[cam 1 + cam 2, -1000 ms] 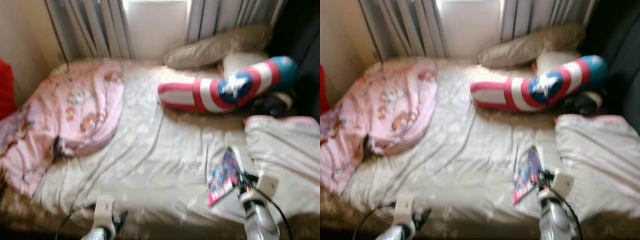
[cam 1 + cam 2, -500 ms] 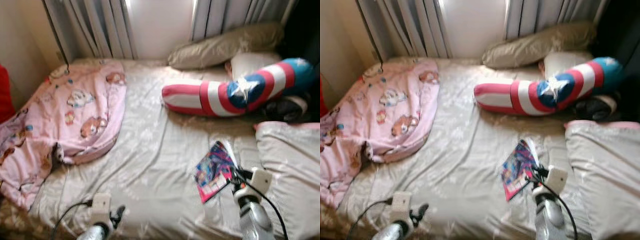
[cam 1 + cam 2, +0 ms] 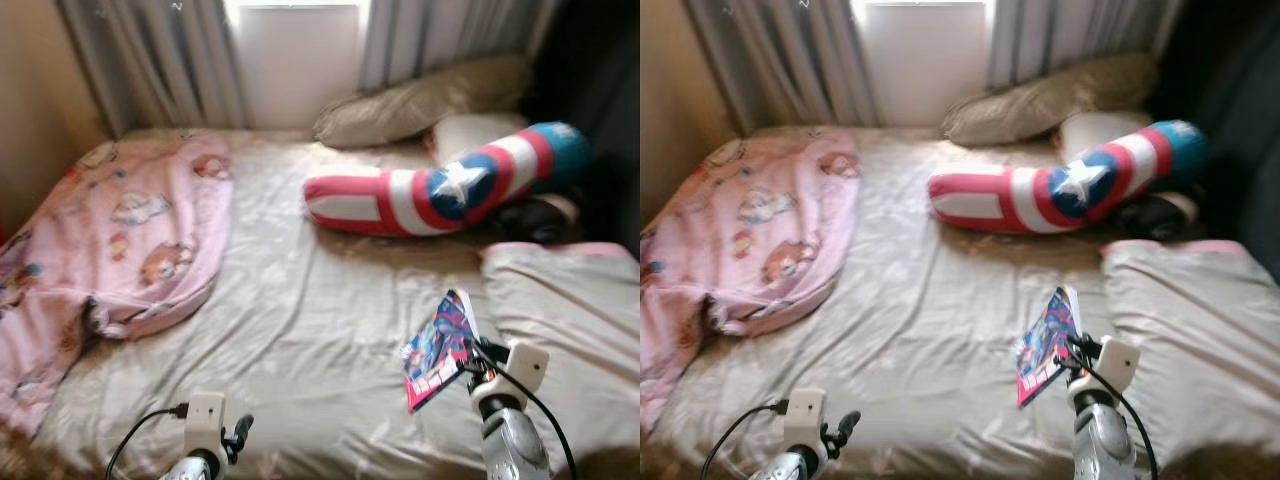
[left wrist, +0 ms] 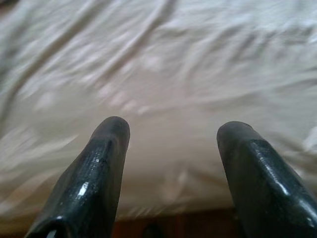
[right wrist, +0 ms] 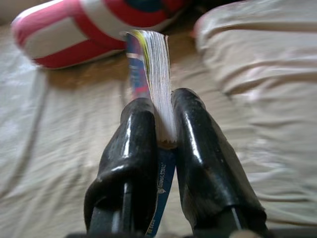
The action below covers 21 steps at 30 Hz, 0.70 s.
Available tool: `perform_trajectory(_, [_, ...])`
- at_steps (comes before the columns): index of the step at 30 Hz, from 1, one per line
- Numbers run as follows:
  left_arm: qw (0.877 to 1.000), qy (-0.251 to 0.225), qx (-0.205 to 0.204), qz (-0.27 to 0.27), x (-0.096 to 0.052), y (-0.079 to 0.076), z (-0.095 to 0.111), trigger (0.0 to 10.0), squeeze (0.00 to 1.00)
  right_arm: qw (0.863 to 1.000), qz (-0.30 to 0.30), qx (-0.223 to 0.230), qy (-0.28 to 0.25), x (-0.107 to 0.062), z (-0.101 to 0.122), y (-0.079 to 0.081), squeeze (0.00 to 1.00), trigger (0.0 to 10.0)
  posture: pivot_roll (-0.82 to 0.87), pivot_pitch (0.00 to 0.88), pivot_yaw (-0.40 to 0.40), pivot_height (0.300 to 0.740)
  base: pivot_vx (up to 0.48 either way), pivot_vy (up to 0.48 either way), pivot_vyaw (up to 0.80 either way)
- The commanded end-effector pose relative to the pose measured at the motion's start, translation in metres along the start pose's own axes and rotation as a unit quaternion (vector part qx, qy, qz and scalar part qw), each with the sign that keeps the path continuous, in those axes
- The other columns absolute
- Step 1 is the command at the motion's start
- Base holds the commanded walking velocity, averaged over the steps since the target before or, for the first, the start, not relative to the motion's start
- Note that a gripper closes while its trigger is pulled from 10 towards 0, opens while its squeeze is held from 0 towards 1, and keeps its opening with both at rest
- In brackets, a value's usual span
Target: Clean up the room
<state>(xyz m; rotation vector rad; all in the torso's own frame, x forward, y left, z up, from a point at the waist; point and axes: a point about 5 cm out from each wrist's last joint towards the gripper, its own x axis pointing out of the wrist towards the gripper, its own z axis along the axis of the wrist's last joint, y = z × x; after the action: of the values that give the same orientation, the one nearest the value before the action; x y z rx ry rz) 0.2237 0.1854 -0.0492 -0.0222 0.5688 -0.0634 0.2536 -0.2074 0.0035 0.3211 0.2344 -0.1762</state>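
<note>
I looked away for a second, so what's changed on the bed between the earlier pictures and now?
Little beyond the camera's own shift. The right gripper stays clamped on the comic book, holding it above the sheet. The left gripper stays open and empty over the bed's near edge. The pink blanket and striped star pillow lie where they were.

a home bedroom: a bed with rumpled sheet, pink cartoon blanket, pillows, and curtains at the window.

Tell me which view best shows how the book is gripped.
The right wrist view: the right gripper has its jaws shut on the book, clamping its page edge. Both eye views show the book's colourful cover above the sheet, the grip itself small.
</note>
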Motion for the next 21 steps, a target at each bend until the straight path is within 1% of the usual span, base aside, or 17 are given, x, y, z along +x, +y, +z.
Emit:
perform_trajectory(1, [1.000, 0.004, 0.003, 0.000, -0.0019, 0.0000, -0.0038, 10.0, 0.00, 1.000, 0.005, -0.004, -0.026, 0.0040, 0.0102, 0.0021, 0.00, 10.0, 0.01, 0.017, -0.003, 0.740, 0.000, -0.472, 0.00])
perform_trajectory(3, [1.000, 0.005, 0.001, 0.002, -0.0022, 0.0004, -0.0043, 10.0, 0.00, 1.000, 0.005, -0.004, -0.025, 0.0041, 0.0097, 0.0024, 0.00, 10.0, 0.01, 0.024, -0.002, 0.740, 0.000, -0.369, 0.00])
perform_trajectory(15, [1.000, 0.004, -0.001, 0.007, -0.0027, 0.0030, -0.0043, 10.0, 0.00, 1.000, 0.010, 0.003, -0.025, 0.0071, 0.0115, 0.0036, 0.00, 10.0, 0.01, 0.030, 0.000, 0.740, 0.000, 0.000, 0.00])
perform_trajectory(19, [1.000, 0.004, -0.001, 0.007, -0.0027, 0.0031, -0.0042, 10.0, 0.00, 1.000, 0.015, 0.012, -0.024, 0.0094, 0.0127, 0.0065, 0.00, 10.0, 0.01, 0.032, 0.002, 0.740, 0.000, 0.000, 0.00])
perform_trajectory(21, [1.000, 0.004, -0.001, 0.007, -0.0026, 0.0028, -0.0040, 10.0, 0.00, 0.999, 0.026, 0.012, -0.024, 0.0121, 0.0138, 0.0120, 0.00, 10.0, 0.01, 0.032, 0.002, 0.740, 0.000, 0.000, 0.00])
